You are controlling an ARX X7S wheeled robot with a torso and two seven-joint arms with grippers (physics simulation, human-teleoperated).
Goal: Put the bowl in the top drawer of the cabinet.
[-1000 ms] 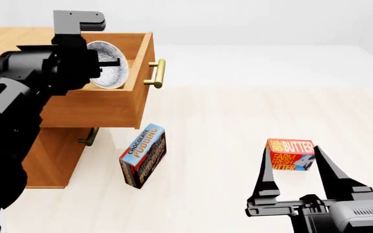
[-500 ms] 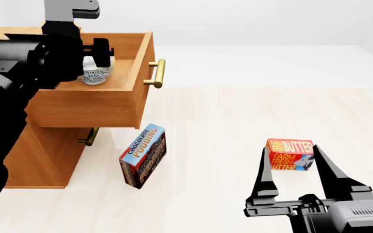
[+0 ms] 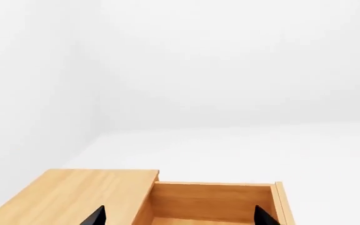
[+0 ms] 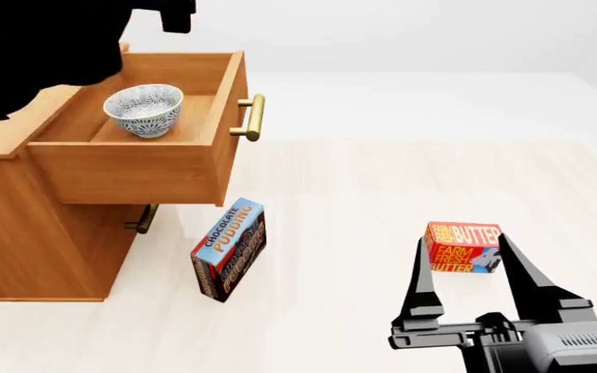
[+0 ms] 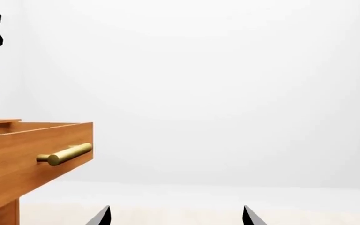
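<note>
The white, blue-speckled bowl (image 4: pixel 144 109) sits upright inside the pulled-out top drawer (image 4: pixel 133 167) of the light-brown cabinet (image 4: pixel 19 241). The drawer's brass handle (image 4: pixel 253 116) faces right. My left arm is raised at the upper left of the head view, above the cabinet; its gripper (image 3: pixel 176 216) is open, with only the fingertips (image 3: pixel 95 216) showing over the drawer (image 3: pixel 211 201) and nothing between them. The bowl is out of the left wrist view. Low at the front right, my right gripper (image 4: pixel 469 268) stands open and empty beside a butter box.
A chocolate pudding box (image 4: pixel 229 249) stands on the floor below the drawer. A red butter box (image 4: pixel 465 247) lies on the floor beyond my right gripper. The lower drawer's brass handle (image 4: pixel 141 220) shows under the top drawer. The right wrist view sees the drawer front (image 5: pixel 24 154) and handle (image 5: pixel 65 153).
My left gripper let go of the bowl, which now rests upright in the drawer. The left arm lifted up and away to the upper left. The right arm has not moved.
</note>
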